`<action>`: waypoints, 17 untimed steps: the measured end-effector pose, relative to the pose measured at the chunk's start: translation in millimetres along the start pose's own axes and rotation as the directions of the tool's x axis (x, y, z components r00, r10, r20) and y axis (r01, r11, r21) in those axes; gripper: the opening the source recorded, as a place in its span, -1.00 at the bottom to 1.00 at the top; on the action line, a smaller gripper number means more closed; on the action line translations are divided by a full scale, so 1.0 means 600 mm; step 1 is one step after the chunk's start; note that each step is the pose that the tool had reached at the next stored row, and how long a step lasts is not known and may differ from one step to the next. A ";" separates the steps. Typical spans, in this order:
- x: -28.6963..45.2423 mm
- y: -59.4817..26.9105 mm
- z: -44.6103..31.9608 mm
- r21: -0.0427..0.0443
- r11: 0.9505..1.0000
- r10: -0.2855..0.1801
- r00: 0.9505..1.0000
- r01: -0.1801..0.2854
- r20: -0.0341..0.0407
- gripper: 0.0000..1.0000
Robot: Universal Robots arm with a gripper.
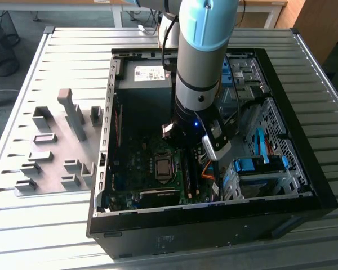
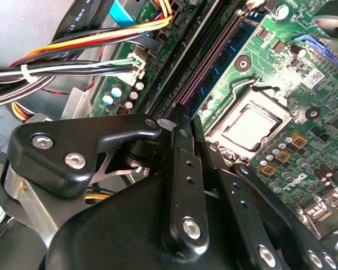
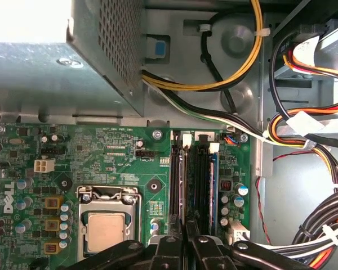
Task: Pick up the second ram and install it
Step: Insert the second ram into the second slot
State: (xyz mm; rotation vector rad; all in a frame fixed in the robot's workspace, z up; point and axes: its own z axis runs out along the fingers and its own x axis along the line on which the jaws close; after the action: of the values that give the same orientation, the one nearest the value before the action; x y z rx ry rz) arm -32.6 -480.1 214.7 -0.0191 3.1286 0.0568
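Arm: the grey and light-blue robot arm (image 1: pixel 205 50) reaches straight down into the open black computer case (image 1: pixel 214 225), which lies on the slatted metal counter (image 1: pixel 45 225).

Claw: the black claw (image 3: pixel 185 243) sits low over the memory slots of the green motherboard (image 3: pixel 101 152). Its black fingers (image 2: pixel 183 169) are drawn close together, with a thin edge between them; whether they are actually pinching it cannot be told.

Second ram: the thin blue-green memory stick (image 3: pixel 213 191) stands on edge in the outer slot in the first wrist view, just beside the dark empty-looking slots (image 3: pixel 200 185) and right ahead of the claw tips. Whether it is fully seated cannot be told.

Processor: the silver square chip in its metal socket frame (image 3: pixel 105 228) lies near the slots, on the side away from the cables.

Cables: a bundle of yellow, orange, black and white wires (image 3: pixel 304 129) runs past the slots.

Fixtures: grey plastic fixture blocks (image 1: pixel 56 152) stand on the counter at the exterior view's left, close beside the case.
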 end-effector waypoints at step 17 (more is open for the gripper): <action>-0.001 0.000 -0.003 -0.001 1.000 0.001 1.000 -0.001 -0.001 -0.73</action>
State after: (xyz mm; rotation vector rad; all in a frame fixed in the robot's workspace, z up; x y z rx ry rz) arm -32.0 -480.3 216.7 -0.0183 3.1291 0.0584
